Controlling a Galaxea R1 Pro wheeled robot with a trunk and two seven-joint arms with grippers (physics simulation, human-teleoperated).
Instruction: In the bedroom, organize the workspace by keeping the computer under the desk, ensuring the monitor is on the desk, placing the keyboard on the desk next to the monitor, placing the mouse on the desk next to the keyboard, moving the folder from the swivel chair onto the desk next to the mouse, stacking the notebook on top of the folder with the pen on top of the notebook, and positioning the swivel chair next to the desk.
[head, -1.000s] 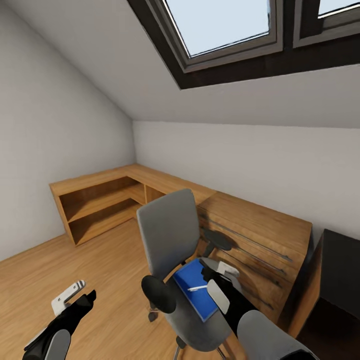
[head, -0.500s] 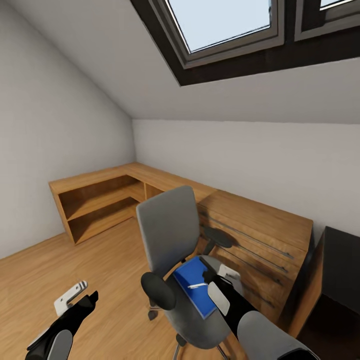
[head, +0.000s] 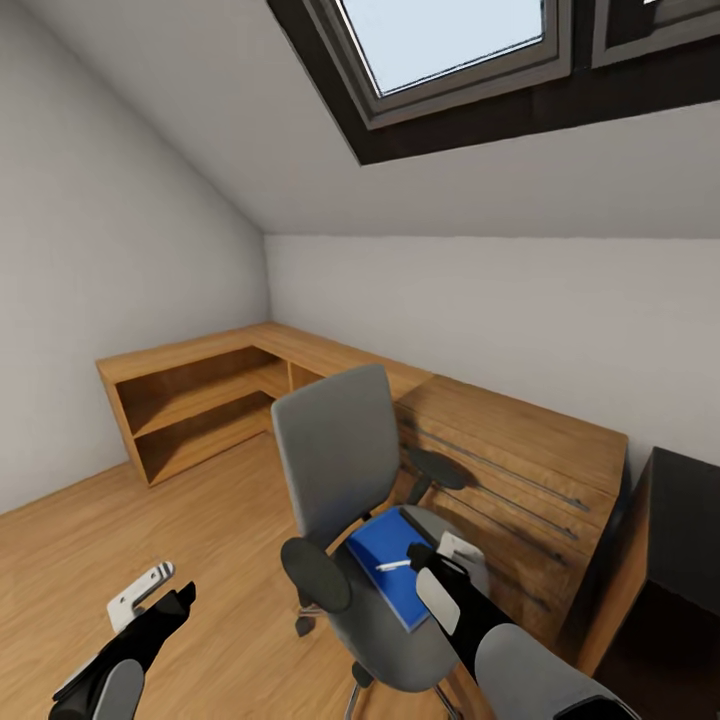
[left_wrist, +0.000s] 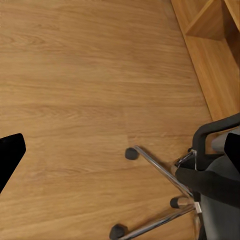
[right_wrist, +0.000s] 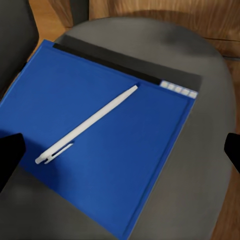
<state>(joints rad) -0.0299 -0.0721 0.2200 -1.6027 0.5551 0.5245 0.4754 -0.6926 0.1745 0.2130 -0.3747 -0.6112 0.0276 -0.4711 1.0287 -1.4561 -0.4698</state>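
One pen (right_wrist: 87, 124) lies loose on the blue folder (right_wrist: 100, 145) on the swivel chair (head: 340, 460) seat, and the right pincer (head: 440, 560), spread wide, has edged lower over it, likely nearing a grasp; the left pincer's (head: 150, 595) opening I cannot tell.

Both arms reach forward — the left gripper (head: 150, 592) low at near left, the right gripper (head: 440, 552) farther ahead, fingers spread.
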